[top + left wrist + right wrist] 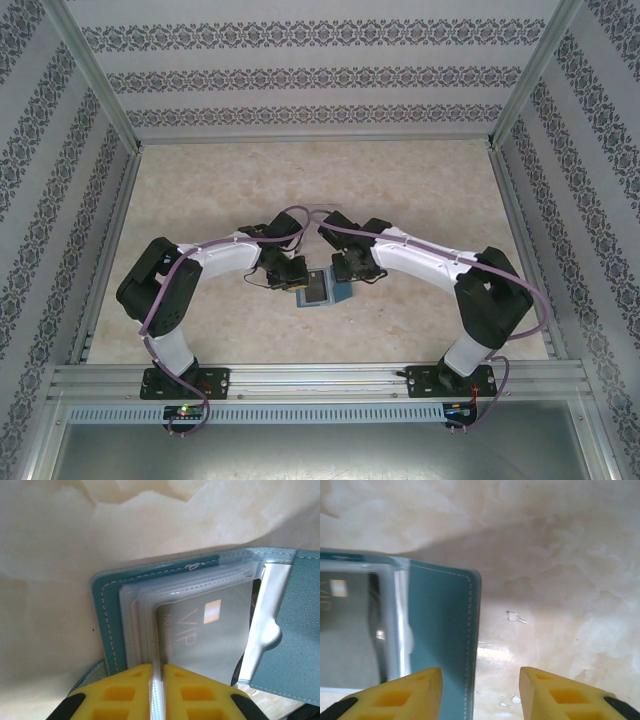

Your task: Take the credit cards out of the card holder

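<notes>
The teal card holder (342,294) lies open on the table between both arms. In the left wrist view its teal cover (106,611) holds a stack of clear sleeves, and a grey credit card (207,632) marked VIP sits in the top sleeve. My left gripper (158,669) is slightly open around the left edge of those clear sleeves. My right gripper (480,690) is open, straddling the right edge of the holder's teal flap (440,625), one finger over the flap and one over bare table. The grey card (345,635) shows at the left there. Other cards are hidden in the sleeves.
The marble-patterned table (320,180) stretches back to patterned walls on three sides. An aluminium rail (320,378) carries both arm bases at the near edge. Small wet spots (516,617) glisten on the table right of the holder.
</notes>
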